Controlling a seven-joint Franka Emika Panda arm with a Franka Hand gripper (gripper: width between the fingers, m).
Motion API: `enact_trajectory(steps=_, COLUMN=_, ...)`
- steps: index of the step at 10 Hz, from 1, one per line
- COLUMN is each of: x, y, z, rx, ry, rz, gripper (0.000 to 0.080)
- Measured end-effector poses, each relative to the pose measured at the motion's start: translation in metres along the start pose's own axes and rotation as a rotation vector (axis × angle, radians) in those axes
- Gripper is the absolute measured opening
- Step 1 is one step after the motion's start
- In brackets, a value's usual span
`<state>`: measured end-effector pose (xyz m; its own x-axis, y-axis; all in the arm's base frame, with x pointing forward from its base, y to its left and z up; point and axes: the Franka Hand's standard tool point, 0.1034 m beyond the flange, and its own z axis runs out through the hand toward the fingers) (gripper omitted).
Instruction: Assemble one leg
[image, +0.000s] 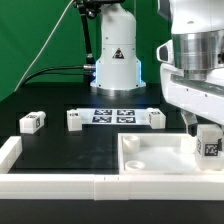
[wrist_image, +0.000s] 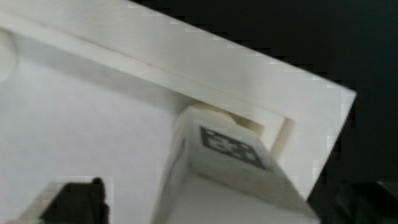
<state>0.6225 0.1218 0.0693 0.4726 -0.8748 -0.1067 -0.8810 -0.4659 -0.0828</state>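
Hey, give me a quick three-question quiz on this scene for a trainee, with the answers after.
1. How many loose legs lie on the black table, away from the tray?
2. True or false: the leg under the gripper is at a corner of the tray.
3. The marker board lies: A) inside the tray, B) between two loose legs, C) on the gripper.
Key: 1) three; 2) true; 3) B.

Black table (image: 60, 150), marker board (image: 113, 115) lying flat mid-table, large white tray (image: 150, 160) near front, green backdrop (image: 35, 35) behind
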Motion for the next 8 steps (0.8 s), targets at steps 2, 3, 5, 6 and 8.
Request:
enact_trajectory(steps=2, x=-0.0032, y=-0.0005, z=0.0013, rx=-0.005, ry=0.002, rz=-0.255, gripper=0.0649)
enact_trajectory(steps=3, x=-0.0028, y=-0.0005, z=0.0025, rx=-0.008, ry=0.003, rz=-0.411, gripper=0.0649)
enact_trajectory(steps=5, x=0.0003, y=0.0017, z=0.003, rx=-0.021, ry=0.001, rz=-0.677, gripper=0.0649)
enact_trajectory(steps=6, x=0.0015, y=0.0019, z=0.0015, rx=-0.041, ry=0.003, rz=-0.83, gripper=0.0649)
enact_trajectory(steps=8, x=0.0034, y=0.0017, z=0.0, rx=-0.061, ry=0.015, rz=-1.026, gripper=0.0649)
